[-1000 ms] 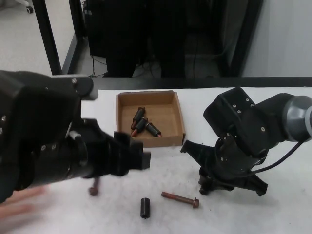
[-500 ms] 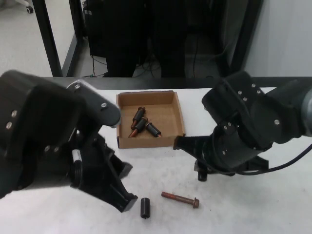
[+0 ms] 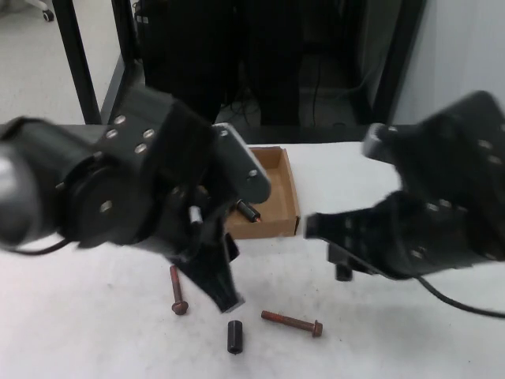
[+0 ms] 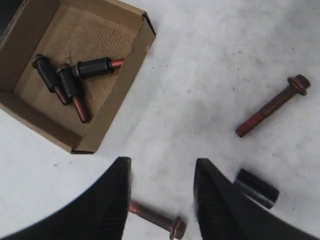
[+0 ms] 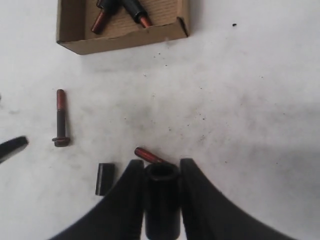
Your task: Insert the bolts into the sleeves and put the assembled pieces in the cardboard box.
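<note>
My right gripper point(image 5: 161, 166) is shut on a black sleeve point(image 5: 161, 200), held above the white bench; in the high view that sleeve point(image 3: 343, 272) hangs at the bench's right. My left gripper point(image 4: 162, 165) stands open with nothing between its fingers, above the bench's front middle point(image 3: 225, 294). Two rusty bolts lie loose: one point(image 3: 177, 290) to the left, one point(image 3: 292, 322) to the right, with a loose black sleeve point(image 3: 234, 335) between them. The cardboard box point(image 3: 286, 189) holds three assembled pieces point(image 4: 75, 82). The left arm hides most of the box in the high view.
Bare white bench point(image 3: 95, 339) surrounds the loose parts. In the right wrist view one bolt point(image 5: 60, 117) and the loose sleeve point(image 5: 104, 178) lie apart from the box point(image 5: 120, 42); the other bolt point(image 5: 148, 155) is partly behind my fingers.
The left arm swung right and toward the box, uncovering the left bolt. The right arm rose and drew back to the right with the sleeve. A hand at the front left is gone.
</note>
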